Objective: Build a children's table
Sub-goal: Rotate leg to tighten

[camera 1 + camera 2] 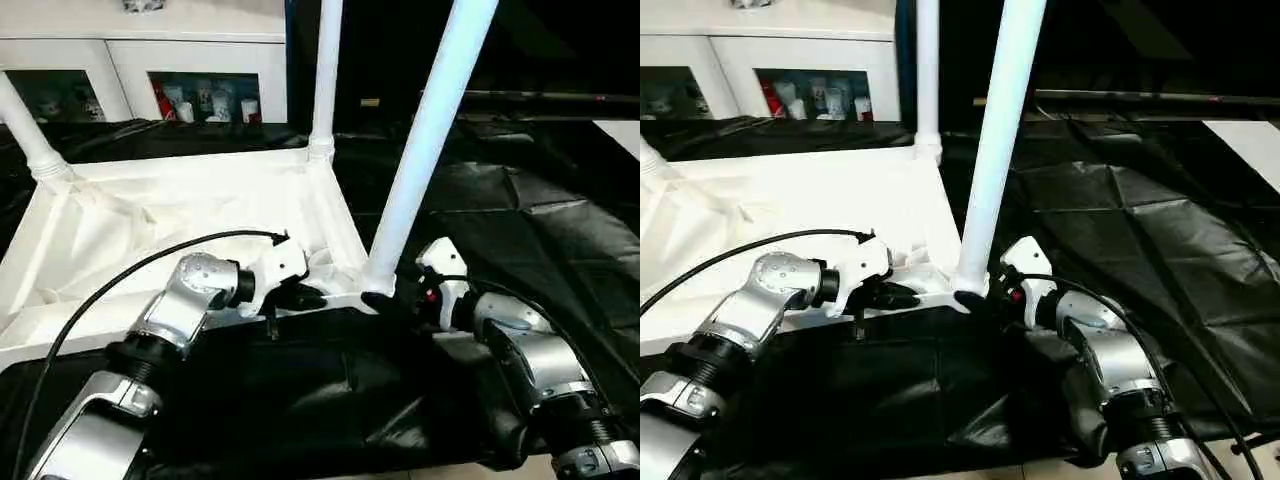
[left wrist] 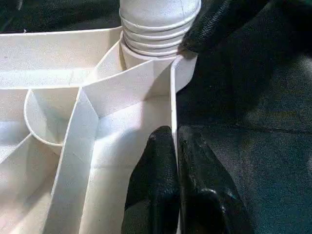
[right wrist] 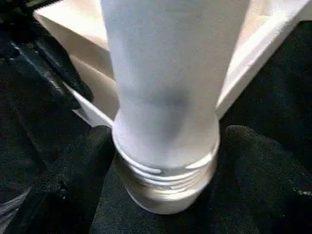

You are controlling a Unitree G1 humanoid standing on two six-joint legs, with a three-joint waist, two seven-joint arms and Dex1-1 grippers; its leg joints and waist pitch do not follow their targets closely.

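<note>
The children's table lies upside down, its white ribbed top (image 1: 150,230) on the black cloth. Three white legs stand in corner sockets: the near right leg (image 1: 425,150), a far leg (image 1: 325,70) and a far left leg (image 1: 25,130). My left gripper (image 1: 305,297) is shut on the top's thin near rim (image 2: 173,97), just left of the near leg's socket. My right gripper (image 3: 165,141) stands open around the ribbed base of that near leg, one finger (image 3: 83,161) against the collar and the other finger (image 3: 258,156) a little off it.
A black-draped work table (image 1: 520,220) carries everything, with free cloth to the right. A white cabinet (image 1: 150,60) with glass doors stands behind. A black cable (image 1: 100,290) arcs over the table top to my left wrist. A dark rod (image 1: 540,98) crosses the back right.
</note>
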